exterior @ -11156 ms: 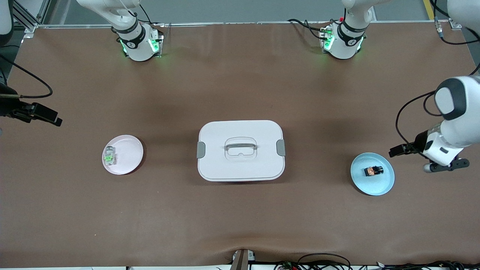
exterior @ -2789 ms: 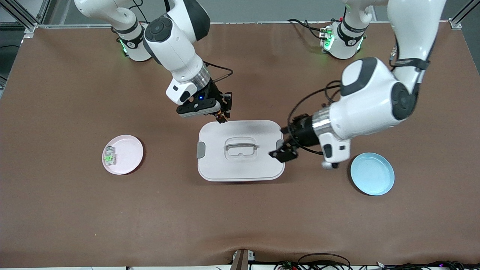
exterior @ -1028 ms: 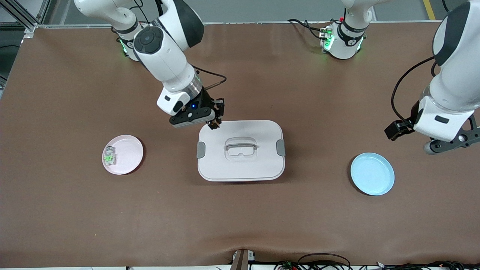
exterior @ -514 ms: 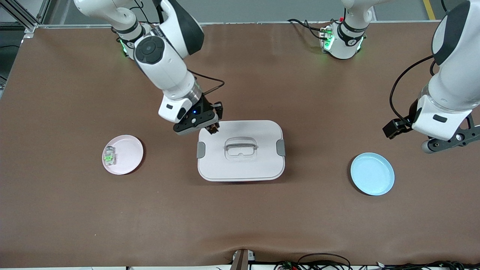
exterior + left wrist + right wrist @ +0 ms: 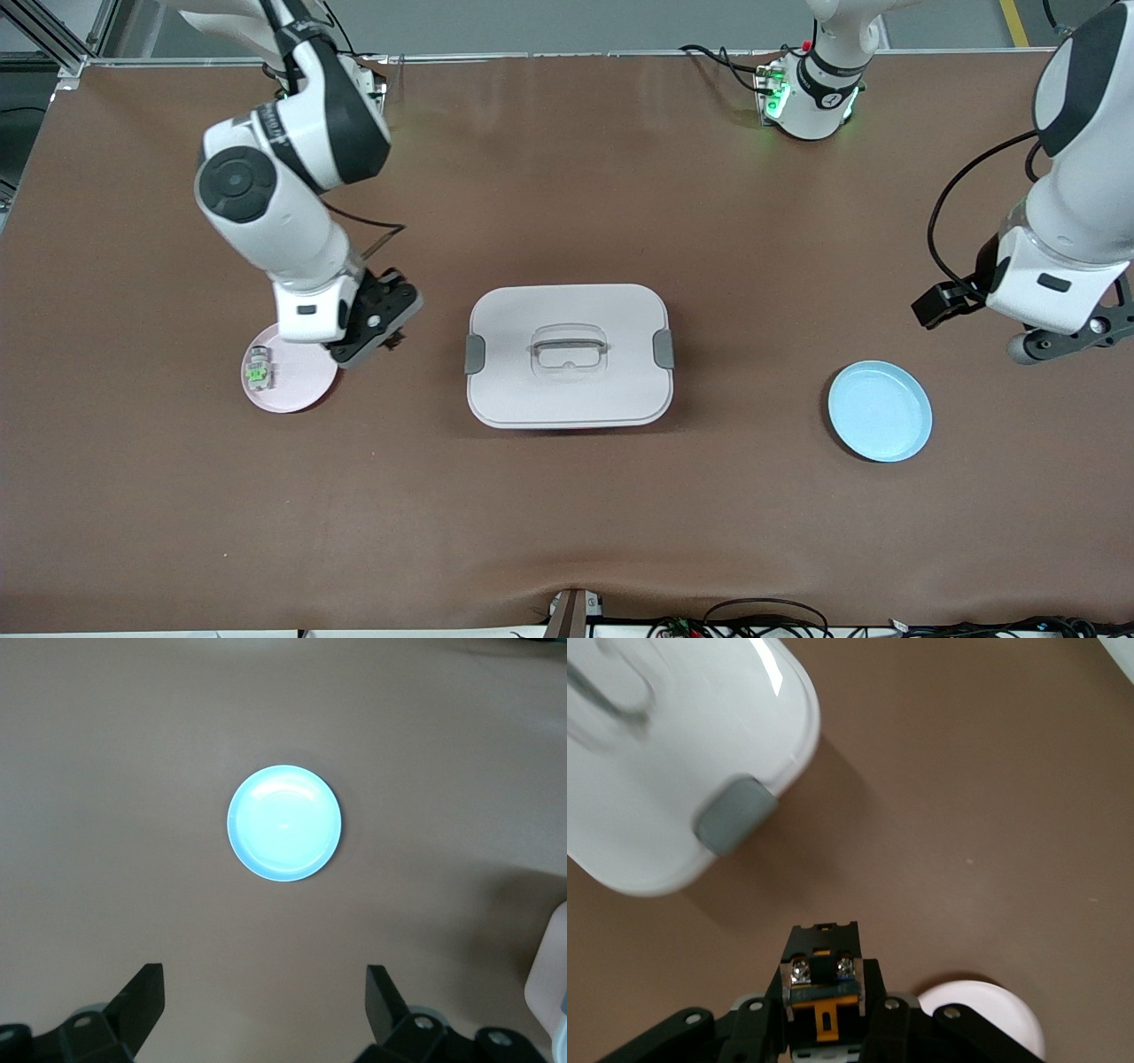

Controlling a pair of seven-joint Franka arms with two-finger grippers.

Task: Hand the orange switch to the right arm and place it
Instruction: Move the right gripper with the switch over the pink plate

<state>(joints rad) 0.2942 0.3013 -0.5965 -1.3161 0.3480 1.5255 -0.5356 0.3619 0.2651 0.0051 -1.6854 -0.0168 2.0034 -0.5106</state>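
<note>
From the front, the right pincer hangs just beside the pink plate; the left pincer waits, spread wide, above the blue plate.

The right wrist view shows the orange switch clenched between 2 fingers — it might slip out and miss the plate just beside it.

The left wrist view shows the empty blue plate and part of the white box.

Brown table with pink plate, white lidded box, seemingly bare blue plate.
</note>
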